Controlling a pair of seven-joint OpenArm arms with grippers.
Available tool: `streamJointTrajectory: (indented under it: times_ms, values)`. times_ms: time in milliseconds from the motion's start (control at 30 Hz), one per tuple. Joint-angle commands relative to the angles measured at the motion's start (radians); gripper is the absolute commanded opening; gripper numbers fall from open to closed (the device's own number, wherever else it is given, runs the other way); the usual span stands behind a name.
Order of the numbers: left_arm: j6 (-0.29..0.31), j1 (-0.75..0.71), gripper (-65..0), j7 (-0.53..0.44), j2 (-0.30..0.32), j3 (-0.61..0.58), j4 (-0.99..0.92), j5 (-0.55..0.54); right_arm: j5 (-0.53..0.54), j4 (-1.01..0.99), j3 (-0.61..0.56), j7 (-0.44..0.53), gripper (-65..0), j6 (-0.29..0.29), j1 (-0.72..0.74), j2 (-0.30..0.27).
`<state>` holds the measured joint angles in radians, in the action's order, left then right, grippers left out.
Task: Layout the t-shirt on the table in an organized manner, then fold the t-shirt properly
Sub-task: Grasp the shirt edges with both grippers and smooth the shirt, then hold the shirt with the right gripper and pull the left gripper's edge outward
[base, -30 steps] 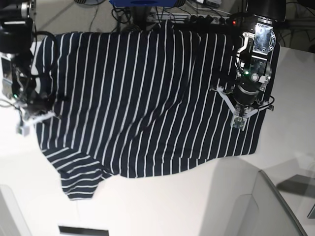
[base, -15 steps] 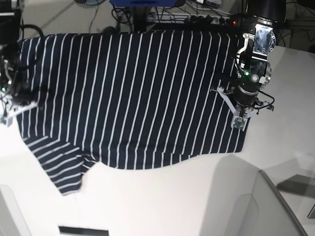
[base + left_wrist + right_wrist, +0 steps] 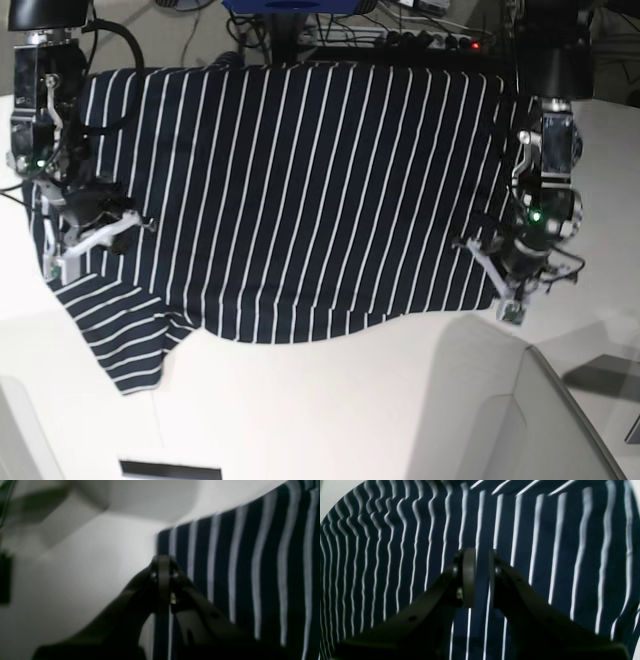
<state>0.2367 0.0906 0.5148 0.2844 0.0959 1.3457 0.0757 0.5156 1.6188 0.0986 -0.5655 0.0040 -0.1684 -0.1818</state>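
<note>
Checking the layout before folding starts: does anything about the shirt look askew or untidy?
Mostly flat, but the t-shirt is not squared up. Its far edge hangs past the table edge at the top of the base view, its near hem runs wavy, and one sleeve splays out at an angle near the right claw.

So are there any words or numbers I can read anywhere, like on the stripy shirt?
None can be read.
The t-shirt shows only white stripes, no print or label in view.
The table is plain white.
The arms show small green lights, no letters.
</note>
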Motion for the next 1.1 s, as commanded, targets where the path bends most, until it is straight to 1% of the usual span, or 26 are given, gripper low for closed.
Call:
streamJointTrajectory:
  times_ms: [0, 33, 100, 133, 200, 233, 300, 400, 533, 567, 600, 700, 767, 900, 1067]
  values:
    - [0.017, 0.041, -65.0, -0.012, 0.032, 0.008, -0.013, 0.006, 0.01, 0.022, 0.002, 0.02, -55.2, 0.011, 0.014, -0.005]
    - [0.046, 0.062, -58.7, -0.015, 0.04, 0.006, -0.041, 0.006, 0.01, 0.021, 0.002, 0.02, -55.2, 0.011, 0.011, -0.005]
    - [0.103, 0.133, -41.5, -0.018, 0.052, -0.025, -0.13, 0.008, 0.01, 0.024, 0.002, 0.02, -55.2, 0.011, -0.01, -0.011]
    - [0.125, 0.166, -34.7, -0.02, 0.074, -0.048, -0.173, 0.017, 0.01, 0.027, 0.002, 0.02, -55.2, 0.011, -0.018, -0.012]
    - [0.14, 0.229, -25.2, -0.022, 0.091, -0.101, -0.248, 0.043, 0.01, 0.025, 0.002, 0.02, -55.2, 0.011, -0.026, -0.014]
    - [0.145, 0.263, -22.2, -0.023, 0.094, -0.13, -0.283, 0.059, 0.01, 0.022, 0.002, 0.02, -55.2, 0.011, -0.035, -0.014]
    - [0.148, 0.315, -20.7, -0.023, 0.095, -0.18, -0.337, 0.082, 0.01, 0.022, 0.002, 0.02, -55.2, 0.011, -0.047, -0.018]
    - [0.148, 0.377, -20.7, -0.023, 0.095, -0.249, -0.398, 0.105, 0.01, 0.022, 0.002, 0.02, -55.2, 0.011, -0.052, -0.015]
    - [0.151, 0.464, -20.2, -0.023, 0.095, -0.37, -0.544, 0.095, 0.01, 0.027, 0.002, 0.02, -55.2, 0.012, -0.064, -0.014]
    - [0.161, 0.486, -20.1, -0.028, 0.095, -0.394, -0.587, 0.095, 0.01, 0.027, 0.002, 0.02, -55.2, 0.012, -0.064, -0.014]
    - [0.188, 0.501, -20.1, -0.043, 0.092, -0.408, -0.625, 0.095, 0.01, 0.027, 0.002, 0.02, -55.2, 0.012, -0.064, -0.014]
    - [0.261, 0.518, -20.1, -0.097, 0.088, -0.413, -0.716, 0.094, 0.01, 0.024, 0.002, 0.02, -55.2, 0.012, -0.066, -0.014]
    - [0.286, 0.519, -20.1, -0.117, 0.086, -0.413, -0.756, 0.094, 0.01, 0.022, 0.002, 0.02, -55.2, 0.012, -0.066, -0.014]
    - [0.287, 0.527, -20.7, -0.141, 0.085, -0.414, -0.802, 0.094, 0.01, 0.021, 0.002, 0.02, -55.2, 0.012, -0.064, -0.014]
    - [0.287, 0.522, -21.1, -0.186, 0.065, -0.414, -0.882, 0.094, 0.01, 0.025, -0.006, 0.02, -55.2, 0.012, -0.064, -0.012]
